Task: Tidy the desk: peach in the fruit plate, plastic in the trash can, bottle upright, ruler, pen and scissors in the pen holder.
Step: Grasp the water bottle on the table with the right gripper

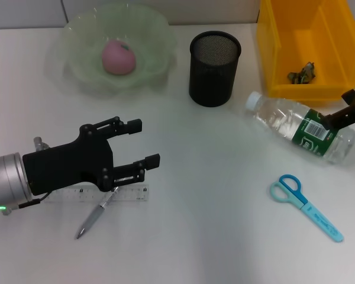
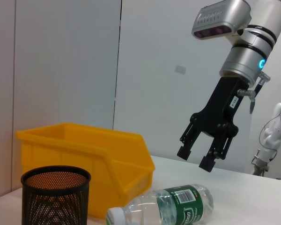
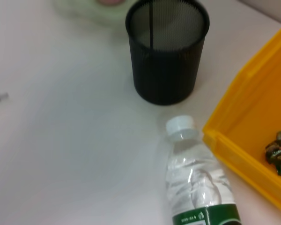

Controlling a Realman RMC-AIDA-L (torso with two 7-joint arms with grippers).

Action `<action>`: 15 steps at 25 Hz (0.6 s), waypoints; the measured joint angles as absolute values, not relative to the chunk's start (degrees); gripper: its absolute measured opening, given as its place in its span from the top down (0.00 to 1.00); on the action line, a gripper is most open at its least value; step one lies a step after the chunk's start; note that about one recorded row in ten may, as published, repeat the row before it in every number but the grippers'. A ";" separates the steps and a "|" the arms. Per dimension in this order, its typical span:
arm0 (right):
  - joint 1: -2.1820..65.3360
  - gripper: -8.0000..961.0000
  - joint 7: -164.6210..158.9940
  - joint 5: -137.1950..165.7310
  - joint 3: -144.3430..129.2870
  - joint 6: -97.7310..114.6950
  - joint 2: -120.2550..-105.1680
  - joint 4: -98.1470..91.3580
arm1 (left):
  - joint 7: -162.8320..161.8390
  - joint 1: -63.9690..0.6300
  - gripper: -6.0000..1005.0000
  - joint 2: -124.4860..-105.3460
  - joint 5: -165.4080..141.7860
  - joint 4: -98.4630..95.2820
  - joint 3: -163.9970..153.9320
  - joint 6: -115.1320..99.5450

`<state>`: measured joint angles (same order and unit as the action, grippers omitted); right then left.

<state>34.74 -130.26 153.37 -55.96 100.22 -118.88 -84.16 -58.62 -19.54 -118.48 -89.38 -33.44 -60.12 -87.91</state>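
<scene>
Directly beneath the right gripper (image 2: 207,151), whose fingers are spread wide to straddle it, lies the clear plastic green-labelled bottle (image 1: 302,127), awaiting uprighting; the left gripper (image 1: 139,144), likewise spread, hovers above the transparent ruler (image 1: 130,194).

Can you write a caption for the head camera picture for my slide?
Left tool open above the ruler and pen; right tool over the lying bottle.
</scene>
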 joint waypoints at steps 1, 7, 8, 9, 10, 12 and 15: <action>35.05 0.19 -130.27 154.15 -56.31 100.10 -118.91 -83.68 | -58.60 -19.35 0.26 -118.54 -89.39 -32.78 -60.12 -88.20; 36.18 0.19 -130.38 156.14 -57.30 98.08 -119.06 -81.18 | -58.26 -19.02 0.26 -118.56 -89.39 -32.61 -59.89 -88.43; 36.18 0.19 -130.38 156.14 -57.30 98.08 -119.06 -81.18 | -58.26 -19.02 0.27 -118.56 -89.39 -32.61 -59.89 -88.43; 36.29 0.19 -130.38 156.25 -57.74 97.82 -119.04 -80.49 | -58.14 -18.97 0.27 -118.56 -89.39 -32.61 -59.80 -88.50; 36.38 0.19 -130.38 156.40 -58.13 97.60 -119.03 -79.84 | -58.02 -18.92 0.27 -118.57 -89.39 -32.61 -59.70 -88.56; 36.65 0.19 -130.38 157.22 -58.98 96.83 -119.02 -78.59 | -57.92 -18.90 0.27 -118.57 -89.38 -32.61 -59.89 -88.60; 36.90 0.19 -130.36 158.77 -60.23 95.08 -119.02 -77.15 | -57.92 -18.90 0.27 -118.56 -89.38 -32.60 -59.96 -88.60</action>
